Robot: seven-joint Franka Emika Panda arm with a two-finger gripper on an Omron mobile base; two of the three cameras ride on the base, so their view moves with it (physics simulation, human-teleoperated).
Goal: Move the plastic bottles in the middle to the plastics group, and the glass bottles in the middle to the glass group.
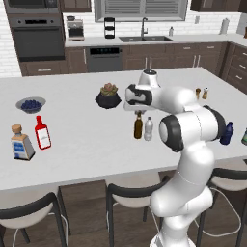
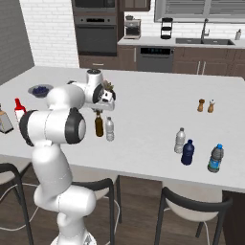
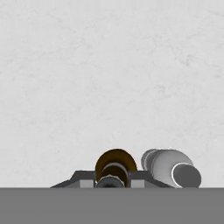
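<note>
So the gripper (image 3: 113, 178) was clamped tight on the neck of the brown glass bottle (image 1: 138, 126) mid-island, one clear plastic bottle (image 1: 148, 129) just right of it. Next, I'd guess: lift straight up, carry it left to the glass group: one red bottle (image 1: 42, 132), one squarish clear bottle (image 1: 21, 143). Three plastics (image 2: 188, 152) sat far right.

A home kitchen: a wall oven (image 1: 37, 36) set in dark wood cabinets (image 1: 193, 55), a sink with faucet (image 1: 144, 33) under a window (image 1: 140, 9), a dishwasher (image 1: 104, 59), white brick tile, and stools (image 1: 130, 200) along the near edge of a pale island bench (image 1: 77, 144).
</note>
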